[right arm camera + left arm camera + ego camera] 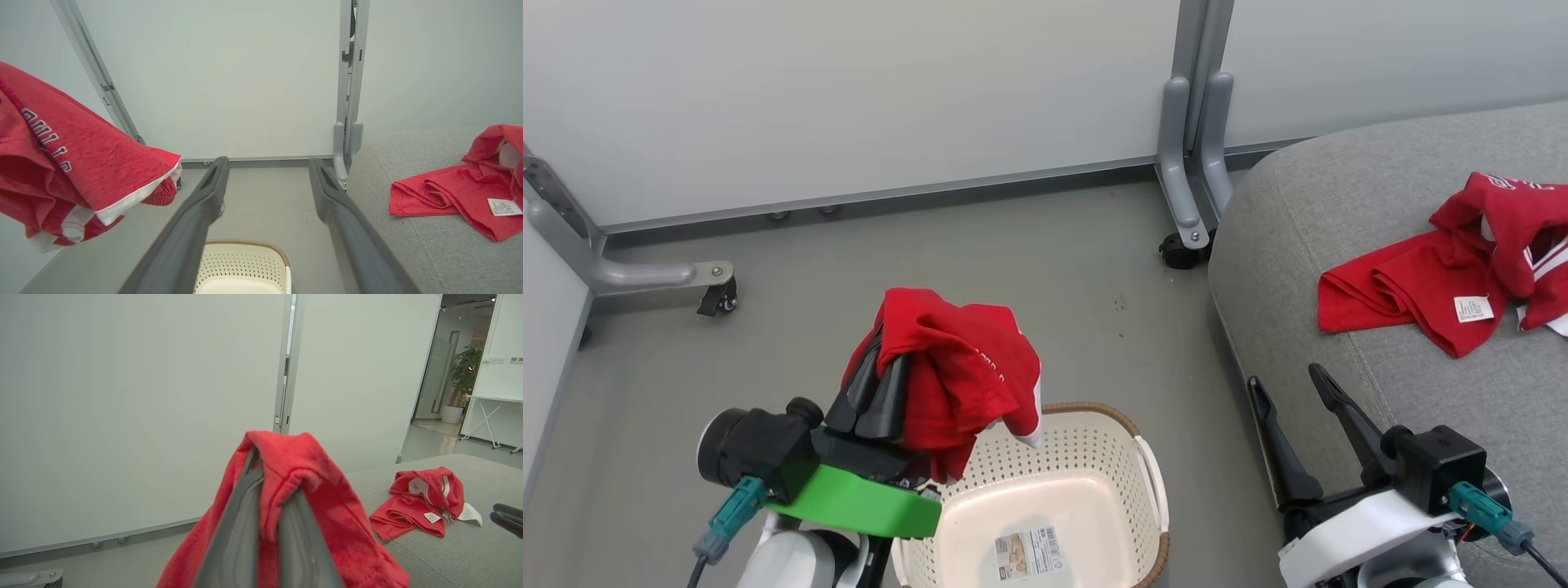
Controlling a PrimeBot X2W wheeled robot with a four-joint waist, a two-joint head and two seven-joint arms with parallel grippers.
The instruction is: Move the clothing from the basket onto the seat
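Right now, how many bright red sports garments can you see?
3, seemingly: one bright red garment hangs from the left fingers over the cream perforated plastic basket; a flat one and a crumpled one touch on the large grey fabric seat. Folds may hide more.

Left gripper (882, 359) tips — under red garment (968, 367); basket (1086, 449) — bottom-cropped.

Pale wheeled partitions (849, 90), grey floor (980, 253)
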